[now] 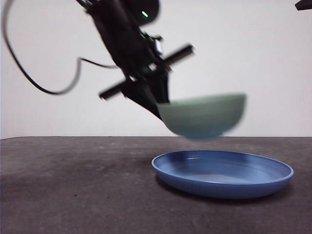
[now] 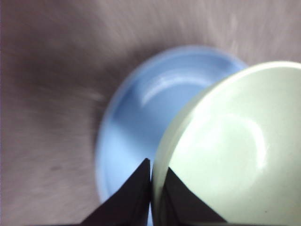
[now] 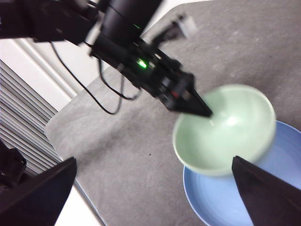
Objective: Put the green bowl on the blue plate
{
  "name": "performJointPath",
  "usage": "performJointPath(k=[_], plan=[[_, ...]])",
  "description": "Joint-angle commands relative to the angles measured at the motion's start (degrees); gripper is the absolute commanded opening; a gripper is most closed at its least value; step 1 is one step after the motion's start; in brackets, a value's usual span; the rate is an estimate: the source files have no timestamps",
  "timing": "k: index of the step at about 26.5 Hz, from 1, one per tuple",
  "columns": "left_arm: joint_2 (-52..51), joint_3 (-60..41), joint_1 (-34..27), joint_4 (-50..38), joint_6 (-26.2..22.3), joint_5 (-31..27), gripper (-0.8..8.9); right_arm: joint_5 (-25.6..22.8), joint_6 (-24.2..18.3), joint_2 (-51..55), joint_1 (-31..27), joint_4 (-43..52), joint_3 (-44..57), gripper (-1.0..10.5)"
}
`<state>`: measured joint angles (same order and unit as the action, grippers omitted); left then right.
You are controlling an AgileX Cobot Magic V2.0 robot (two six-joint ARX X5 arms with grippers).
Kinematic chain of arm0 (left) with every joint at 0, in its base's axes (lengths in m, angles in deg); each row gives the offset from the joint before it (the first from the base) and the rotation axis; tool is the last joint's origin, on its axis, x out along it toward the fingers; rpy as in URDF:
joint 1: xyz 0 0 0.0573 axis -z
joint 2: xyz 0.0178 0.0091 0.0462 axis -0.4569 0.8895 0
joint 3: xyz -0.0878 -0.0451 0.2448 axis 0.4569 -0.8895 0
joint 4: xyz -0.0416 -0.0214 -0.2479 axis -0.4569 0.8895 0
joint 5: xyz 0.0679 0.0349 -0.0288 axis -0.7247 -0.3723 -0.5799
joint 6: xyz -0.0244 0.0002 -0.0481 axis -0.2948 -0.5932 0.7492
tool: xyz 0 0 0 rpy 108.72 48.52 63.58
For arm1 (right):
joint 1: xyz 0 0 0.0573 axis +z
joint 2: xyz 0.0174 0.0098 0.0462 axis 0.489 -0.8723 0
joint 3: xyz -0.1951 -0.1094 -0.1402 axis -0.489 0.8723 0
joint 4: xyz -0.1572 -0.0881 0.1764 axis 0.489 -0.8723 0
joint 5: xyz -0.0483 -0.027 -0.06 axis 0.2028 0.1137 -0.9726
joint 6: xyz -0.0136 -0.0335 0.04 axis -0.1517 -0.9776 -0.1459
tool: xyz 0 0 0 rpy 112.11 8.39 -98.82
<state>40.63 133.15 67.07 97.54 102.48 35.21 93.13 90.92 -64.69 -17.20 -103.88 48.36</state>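
Note:
My left gripper (image 1: 160,103) is shut on the rim of the green bowl (image 1: 202,116) and holds it in the air just above the blue plate (image 1: 223,173), which lies on the dark table. In the left wrist view my jaws pinch the bowl's rim (image 2: 157,188), one inside and one outside, with the plate (image 2: 136,127) below. The right wrist view shows the bowl (image 3: 225,129) over the plate (image 3: 221,202) and the left gripper (image 3: 204,112) at its rim. My right gripper (image 3: 155,197) is open and empty, off to the side.
The dark grey table (image 1: 73,185) spreads to the left of the plate. A black cable (image 1: 29,73) hangs from the left arm. The right arm shows only as a black tip (image 1: 303,5) at the top right corner of the front view.

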Motion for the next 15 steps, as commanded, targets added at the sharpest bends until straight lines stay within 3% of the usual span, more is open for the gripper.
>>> performJointPath(k=[1,9,12,15], plan=[[3.87,3.26,1.49,0.33,0.66,-0.09,0.10,0.15,0.57,-0.20,0.28,0.57,-1.05,6.0],[9.25,5.18,3.02,1.33,0.98,-0.09,0.12,0.15,0.57,-0.20,0.28,0.57,-1.05,6.0],[9.22,5.90,2.99,1.36,0.98,-0.07,1.07,0.15,0.57,-0.20,0.28,0.57,-1.05,6.0],[9.22,6.75,2.99,1.38,1.01,-0.07,2.81,0.15,0.57,-0.20,0.28,0.57,-1.05,6.0]])
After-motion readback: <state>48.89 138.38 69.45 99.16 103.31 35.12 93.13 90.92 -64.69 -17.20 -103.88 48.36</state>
